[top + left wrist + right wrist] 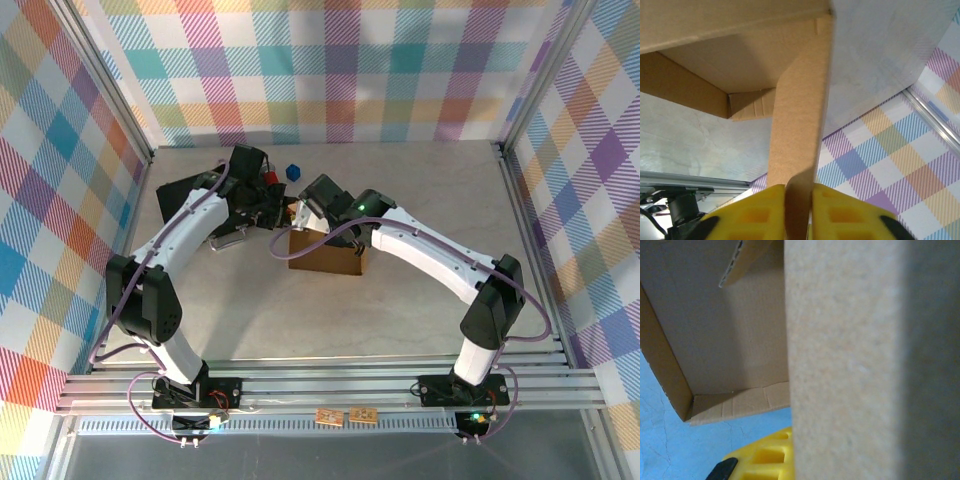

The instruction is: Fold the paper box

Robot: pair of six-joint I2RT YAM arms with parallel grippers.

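Observation:
The brown paper box [325,252] stands partly folded at mid table, its walls up. My left gripper [278,213] is at its far left corner. In the left wrist view the yellow fingers [765,210] are closing on a narrow cardboard flap [797,125] that runs up to the box's open inside [730,60]. My right gripper [308,203] is above the same end of the box. In the right wrist view a broad cardboard panel [855,360] lies against one yellow finger [767,457] and hides the other; the box's inner floor [725,335] shows behind it.
A black flat case [183,190] lies at the back left under the left arm. A small blue cube [293,171] and a red object [270,178] sit near the back wall. Two small cardboard tags [342,416] lie on the front rail. Aluminium frame posts edge the table.

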